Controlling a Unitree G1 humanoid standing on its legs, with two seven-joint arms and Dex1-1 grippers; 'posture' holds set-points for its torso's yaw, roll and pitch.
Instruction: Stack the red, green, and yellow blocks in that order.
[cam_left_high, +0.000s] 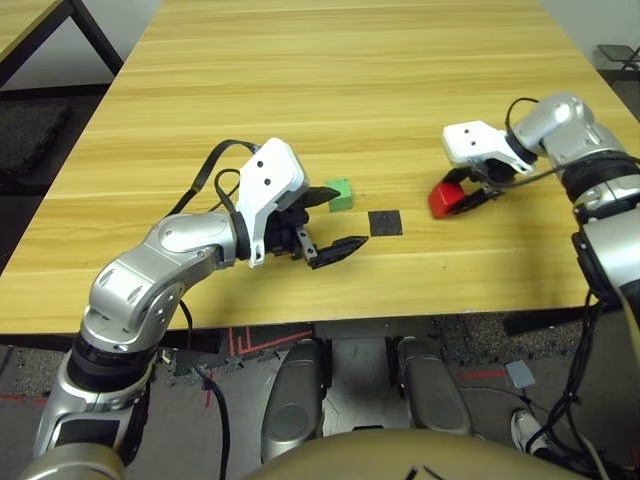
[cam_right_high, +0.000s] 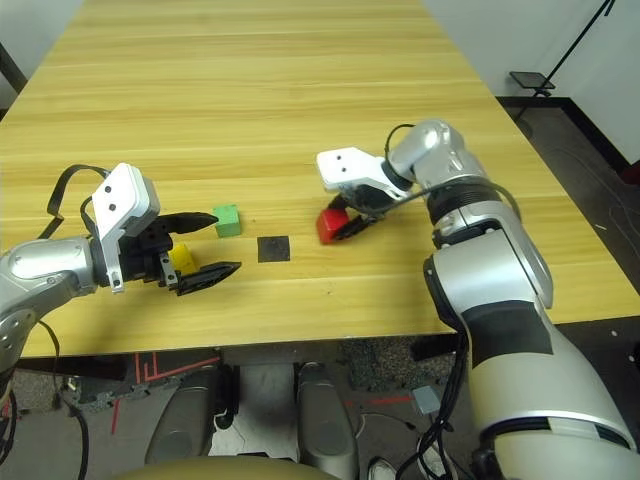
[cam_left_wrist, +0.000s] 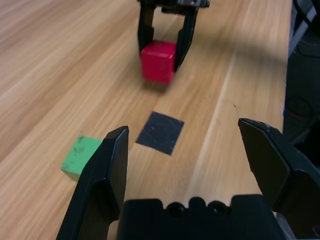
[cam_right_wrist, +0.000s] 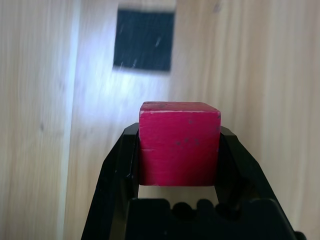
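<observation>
Now you're on the first step: your right gripper (cam_right_wrist: 177, 165) has its jaws pinched on the red block (cam_right_wrist: 178, 142), with the black patch (cam_right_wrist: 144, 40) just ahead, so carry it there and set it down squarely as the base. Your left gripper (cam_left_wrist: 197, 165) hangs spread wide and empty, the green block (cam_left_wrist: 80, 157) just outside one finger and the yellow block (cam_right_high: 182, 258) beneath the gripper, untouched.

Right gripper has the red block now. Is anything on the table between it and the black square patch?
Nothing visible. The right gripper is shut on the red block, and only bare table lies between it and the black square patch. The green block sits beyond the patch, toward the open left gripper.
</observation>
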